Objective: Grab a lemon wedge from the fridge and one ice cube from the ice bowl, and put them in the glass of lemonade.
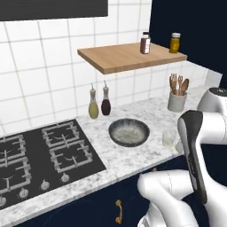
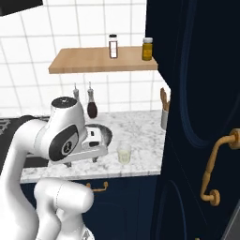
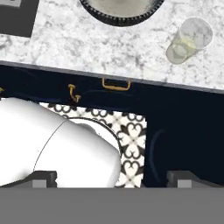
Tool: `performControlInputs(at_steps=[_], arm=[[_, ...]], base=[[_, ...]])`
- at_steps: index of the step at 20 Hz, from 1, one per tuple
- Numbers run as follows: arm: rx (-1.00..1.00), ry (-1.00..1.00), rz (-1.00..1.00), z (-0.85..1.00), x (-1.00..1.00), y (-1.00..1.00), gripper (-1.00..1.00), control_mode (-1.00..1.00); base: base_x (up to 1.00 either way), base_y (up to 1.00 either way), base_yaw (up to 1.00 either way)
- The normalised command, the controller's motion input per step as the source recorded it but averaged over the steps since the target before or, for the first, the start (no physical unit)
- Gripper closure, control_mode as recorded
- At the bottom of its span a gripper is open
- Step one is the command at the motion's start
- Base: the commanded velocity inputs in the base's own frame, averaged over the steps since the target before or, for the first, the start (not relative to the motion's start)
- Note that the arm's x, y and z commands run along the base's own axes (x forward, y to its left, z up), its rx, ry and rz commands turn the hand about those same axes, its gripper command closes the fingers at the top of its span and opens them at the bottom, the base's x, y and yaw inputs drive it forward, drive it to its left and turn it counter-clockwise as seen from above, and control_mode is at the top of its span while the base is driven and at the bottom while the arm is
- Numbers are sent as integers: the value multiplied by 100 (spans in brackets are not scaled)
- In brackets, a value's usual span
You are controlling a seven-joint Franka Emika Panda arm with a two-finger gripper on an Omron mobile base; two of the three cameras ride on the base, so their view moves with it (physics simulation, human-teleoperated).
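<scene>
Claw (image 3: 111,177) open, empty, hanging in front of the bench, short of its front edge. Ice bowl (image 1: 129,132) mid-bench; glass of lemonade (image 3: 189,40) near it, toward the front edge.

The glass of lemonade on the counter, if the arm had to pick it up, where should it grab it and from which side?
Probably by the side wall, around mid-height, jaws straddling it from the counter's front edge. The glass of lemonade stands upright, round and straight-sided, so opposite walls suit a pinch. The ice bowl sits just behind and to its left, which crowds that side. The gripper is open.
</scene>
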Motion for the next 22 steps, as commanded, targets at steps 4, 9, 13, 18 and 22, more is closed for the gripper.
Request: performControlInputs(at_steps=[4,9,13,18,22], arm=[[0,0,0,0,0,0,-100,100],[0,0,0,0,0,0,-100,100],[0,0,0,0,0,0,-100,100],[0,0,0,0,0,0,-100,100],[0,0,0,0,0,0,-100,100]], base=[[-88,11,-66],[-55,7,-85],[-28,0,-88],[0,0,-98],[0,0,-100]])
